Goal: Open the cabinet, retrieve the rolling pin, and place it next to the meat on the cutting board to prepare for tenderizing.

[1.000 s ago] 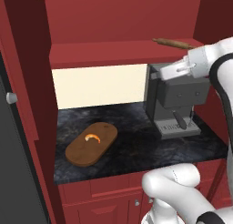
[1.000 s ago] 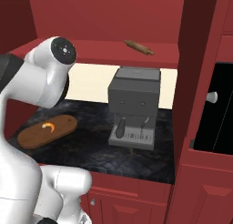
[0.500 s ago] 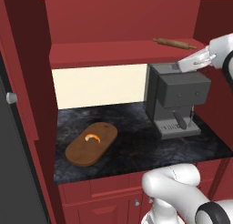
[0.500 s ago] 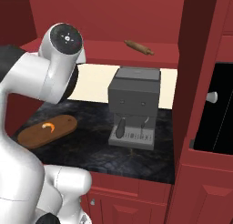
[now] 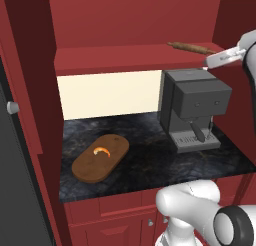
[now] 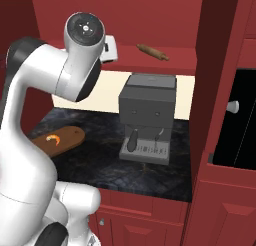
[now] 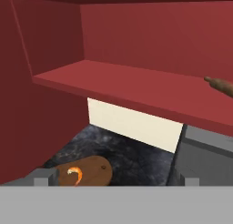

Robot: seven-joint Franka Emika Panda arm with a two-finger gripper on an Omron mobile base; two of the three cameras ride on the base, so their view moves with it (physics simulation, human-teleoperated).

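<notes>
Gripper, jaw state indiscernible, beside the shelved rolling pin, away from meat on cutting board.

Arm: glossy white rounded shell segments, thick and tubular, with dark grey to black bands at the joints. One joint end carries a round dark cap with a lighter grey ring and small central dot; a similar dark ring with pale centre shows at the lower link. The hand is a white, flat-sided block.
</notes>
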